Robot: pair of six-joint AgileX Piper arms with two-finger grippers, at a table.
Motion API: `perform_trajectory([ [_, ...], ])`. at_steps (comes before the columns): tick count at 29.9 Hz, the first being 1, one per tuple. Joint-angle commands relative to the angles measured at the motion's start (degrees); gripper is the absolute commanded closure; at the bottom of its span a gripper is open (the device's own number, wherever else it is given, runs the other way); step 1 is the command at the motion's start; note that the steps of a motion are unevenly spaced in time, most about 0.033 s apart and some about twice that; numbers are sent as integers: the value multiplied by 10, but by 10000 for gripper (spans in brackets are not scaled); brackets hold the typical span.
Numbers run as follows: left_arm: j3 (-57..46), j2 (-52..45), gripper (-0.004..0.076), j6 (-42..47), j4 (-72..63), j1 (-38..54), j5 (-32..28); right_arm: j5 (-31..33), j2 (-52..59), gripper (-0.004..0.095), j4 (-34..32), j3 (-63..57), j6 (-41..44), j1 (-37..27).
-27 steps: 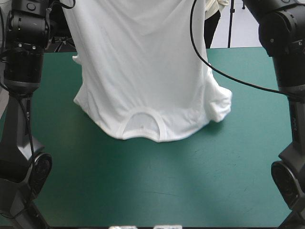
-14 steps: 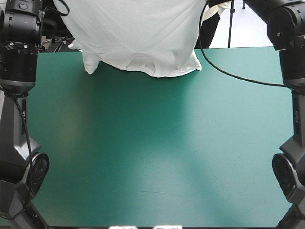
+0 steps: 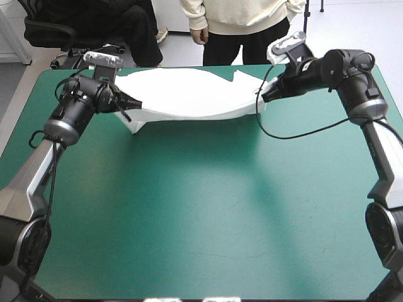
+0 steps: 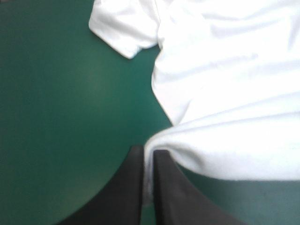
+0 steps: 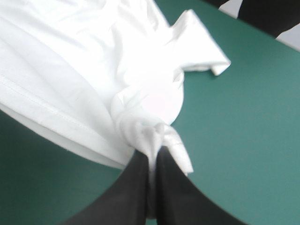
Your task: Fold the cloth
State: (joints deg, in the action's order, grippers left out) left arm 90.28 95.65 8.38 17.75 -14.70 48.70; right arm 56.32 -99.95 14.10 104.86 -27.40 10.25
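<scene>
- The T-shirt lies along the tabletop's far edge, strung from one gripper to the other, its near edge sagging in the middle.
- The left gripper, toward the far left corner, is pinched narrow on a white fold. Its black fingers show only a slit of cloth between them.
- The right gripper, toward the far right corner, is likewise clamped on a bunched knot of fabric.
- One short sleeve rests on the teal-green cover ahead of the left gripper.
- The other sleeve lies ahead of the right gripper.
</scene>
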Motion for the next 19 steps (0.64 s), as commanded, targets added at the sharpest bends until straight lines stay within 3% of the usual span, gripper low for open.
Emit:
perform_trajectory([
  [1,-77,-90,740,-25,8,-1,-35,-30,69,925,37,-60,-24,-10],
  [11,-246,-228,741,-93,-73,-1,57,38,185,925,33,-264,-14,-10],
  [19,-359,-285,741,-112,-111,-1,116,69,313,925,-9,-434,54,-10],
])
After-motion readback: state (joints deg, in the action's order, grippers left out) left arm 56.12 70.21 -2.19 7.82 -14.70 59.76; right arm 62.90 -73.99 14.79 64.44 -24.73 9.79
